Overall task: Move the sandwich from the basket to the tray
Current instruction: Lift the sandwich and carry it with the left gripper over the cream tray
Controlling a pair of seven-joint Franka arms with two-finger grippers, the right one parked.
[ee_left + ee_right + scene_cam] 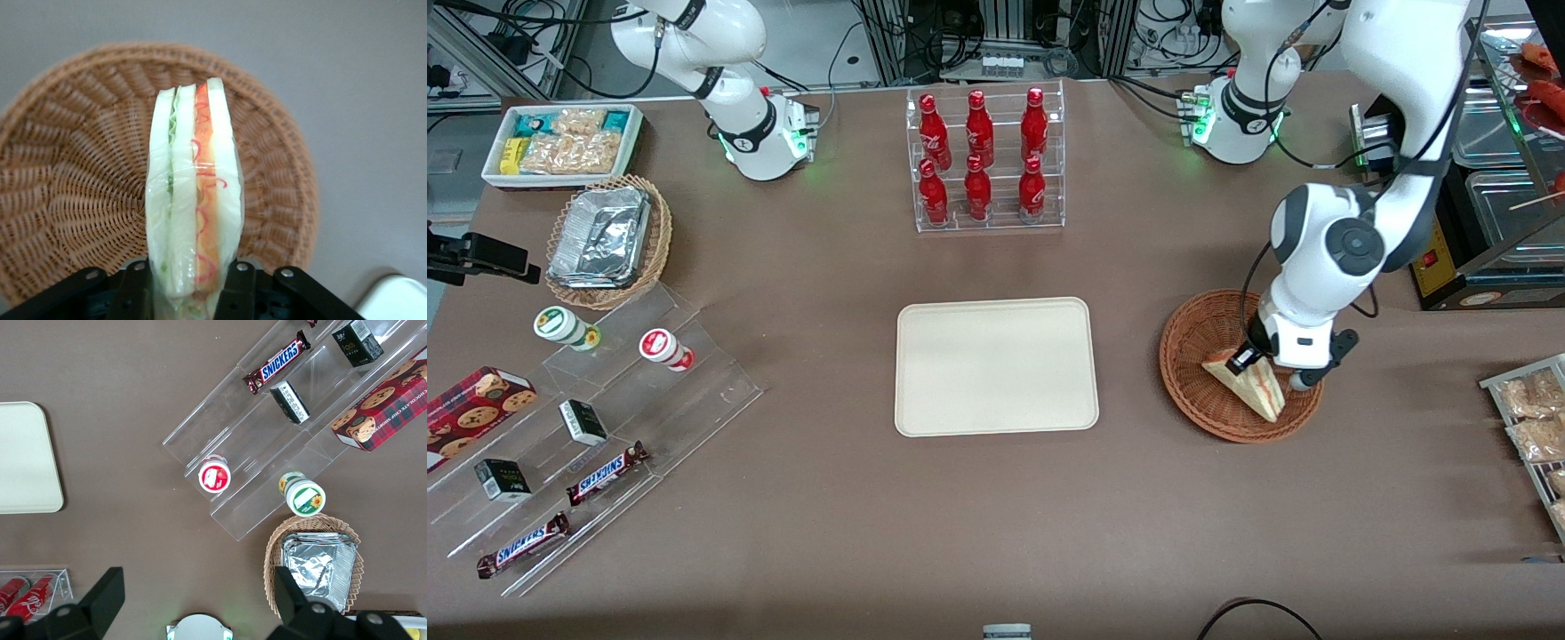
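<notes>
Woven basket [80, 187] beneath tool [183, 283] gripping wedge-shaped sandwich [193, 200].

The one brand I can read outright is SNICKERS, in white-edged letters on two chocolate bars [607, 472] [523, 544] low in the front view, on the clear stepped stand [694, 391] toward the parked arm's end of the table. The right wrist view shows SNICKERS again on one bar [277, 362] in its upper part. On the edge of the red tartan cookie box [383, 410], a line starts CHOCOLATE CHIP. The white script on the red bottles [978, 133] is too small to read. My gripper [1245, 360] over the basket [1192, 356] pinches a sandwich [195, 200] with no legible label.
</notes>
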